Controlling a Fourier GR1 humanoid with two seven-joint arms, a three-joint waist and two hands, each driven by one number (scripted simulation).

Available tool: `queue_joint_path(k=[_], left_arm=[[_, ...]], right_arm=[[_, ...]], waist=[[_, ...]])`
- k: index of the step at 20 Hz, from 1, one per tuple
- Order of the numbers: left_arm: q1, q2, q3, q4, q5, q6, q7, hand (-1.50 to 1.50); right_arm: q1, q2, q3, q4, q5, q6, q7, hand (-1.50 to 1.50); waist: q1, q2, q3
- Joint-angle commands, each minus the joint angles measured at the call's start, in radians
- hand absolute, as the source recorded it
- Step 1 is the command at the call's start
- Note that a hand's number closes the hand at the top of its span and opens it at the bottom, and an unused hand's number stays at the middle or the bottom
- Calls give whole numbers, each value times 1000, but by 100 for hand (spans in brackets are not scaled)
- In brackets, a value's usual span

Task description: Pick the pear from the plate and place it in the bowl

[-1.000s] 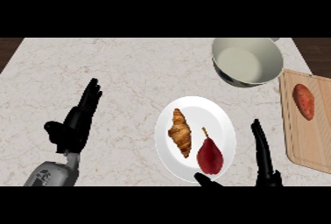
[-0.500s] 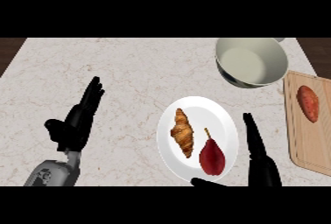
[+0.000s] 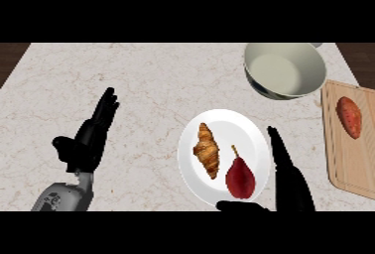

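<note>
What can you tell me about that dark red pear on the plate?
The pear is dark red and glossy, with a thin brown stem pointing up the view. It lies on its side on the white plate, near the lower rim, just right of the croissant. The right robot hand, fingers straight, flanks its right side; whether it touches is unclear.

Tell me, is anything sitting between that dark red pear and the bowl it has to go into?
Nothing visible blocks the way. The pear lies on the plate beside the croissant, and the bowl stands beyond the plate's far edge with only bare counter between. The right hand is right beside the pear, open.
</note>
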Motion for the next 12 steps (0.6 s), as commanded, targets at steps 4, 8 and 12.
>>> queue_joint_path(k=[4,8,12], left_arm=[[-33,-27,37,10,-39,-26,46,0],[-18,-31,66,5,-35,-60,22,0],[0,-67,62,23,-65,-60,-1,0]], right_arm=[[140,-12,50,-5,-39,-97,-152,-150],[145,-33,28,-77,-102,-74,-176,-150],[89,49,43,80,-84,-155,-230,-150]], waist=[[-5,-1,1],[-3,-1,0],[-1,0,0]])
